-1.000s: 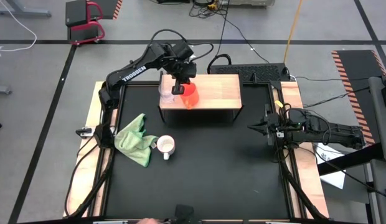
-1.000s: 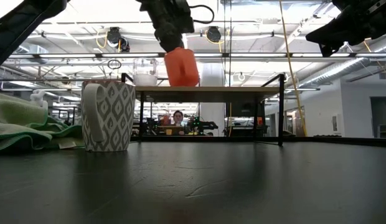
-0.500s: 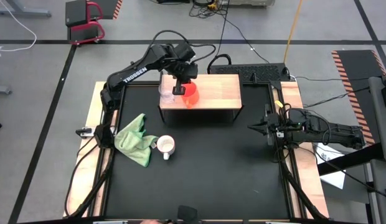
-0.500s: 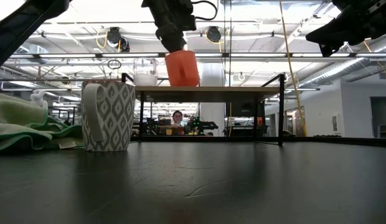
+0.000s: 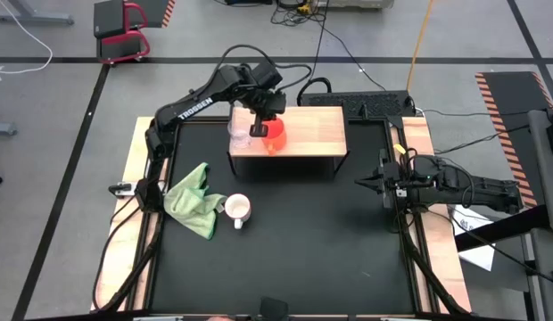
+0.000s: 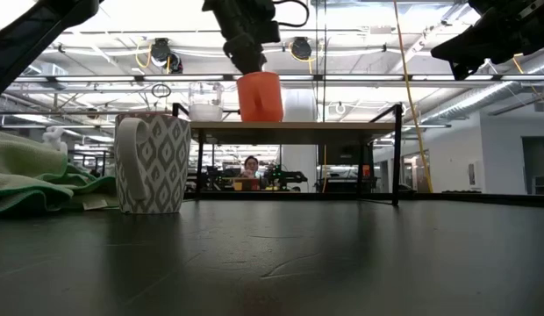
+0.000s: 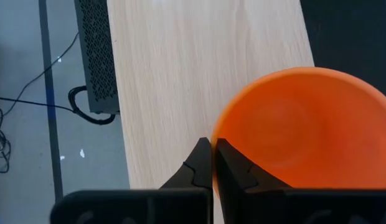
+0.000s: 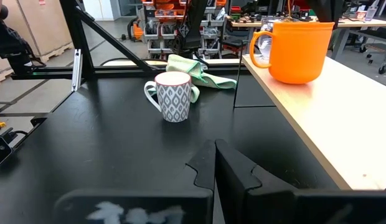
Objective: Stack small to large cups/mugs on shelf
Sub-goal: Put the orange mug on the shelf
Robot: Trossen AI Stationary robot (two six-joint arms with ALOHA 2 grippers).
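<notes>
Orange mug [image 5: 275, 135] lowered onto shelf [image 5: 312, 129], upper centre; left gripper [image 5: 259, 126] pinching rim. Glass [image 5: 238, 135] beside; white mug [image 5: 238, 209] lower left. Three cups. Right gripper [image 5: 367, 185] closed, empty.

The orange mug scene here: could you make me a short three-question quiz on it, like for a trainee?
1. True or false: the left tool is shut on the rim of the orange mug.
2. Where is the white mug? A) on the shelf B) on the black table beside the green cloth C) in the right tool
3. Fill in: the clear glass cup stands on the ____.

Key: 1 true; 2 B; 3 shelf.
</notes>
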